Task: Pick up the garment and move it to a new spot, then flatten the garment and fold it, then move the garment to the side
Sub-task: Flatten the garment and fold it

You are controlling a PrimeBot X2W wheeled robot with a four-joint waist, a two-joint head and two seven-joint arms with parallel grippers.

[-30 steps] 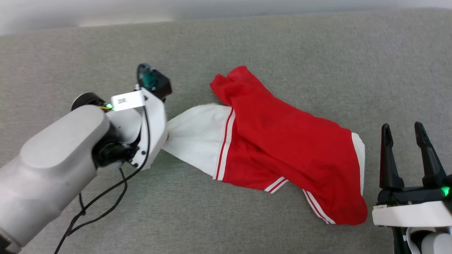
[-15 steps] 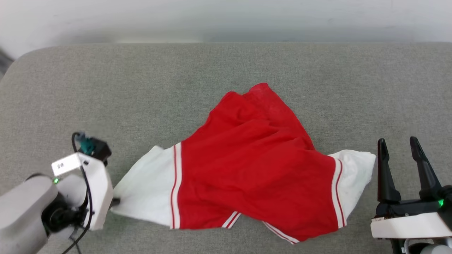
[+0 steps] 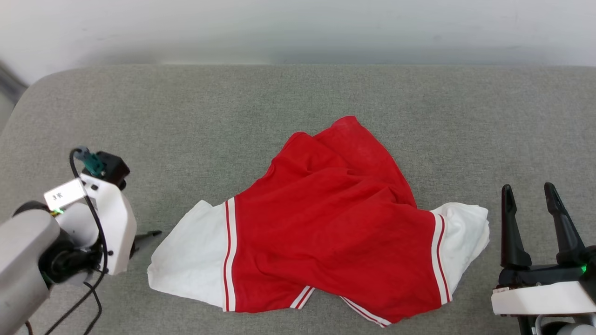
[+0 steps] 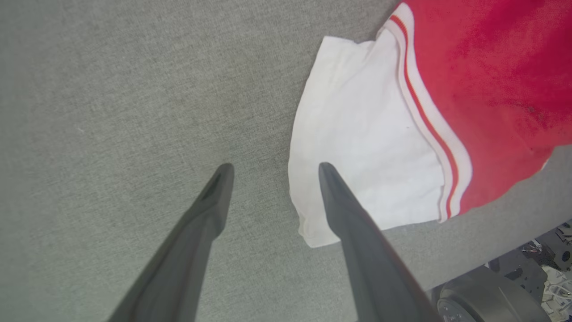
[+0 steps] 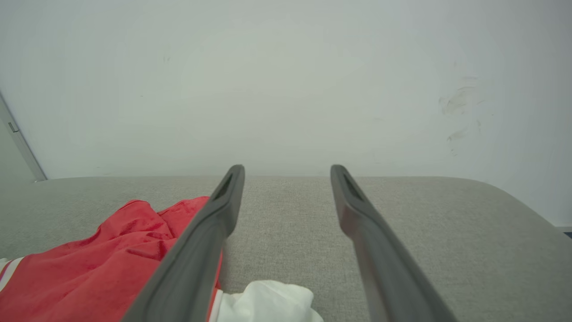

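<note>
Garment (image 3: 335,228) lies rumpled in the middle of the grey cushion (image 3: 186,107). Its bright red body is creased into soft folds and narrows toward the far side, with a white sleeve edged in red-and-white stripes at each end. The left gripper (image 4: 273,166) hangs just beside the left sleeve, fingers spread wide and holding nothing. The right gripper (image 3: 528,188) stands near the right sleeve, equally wide and empty.
</note>
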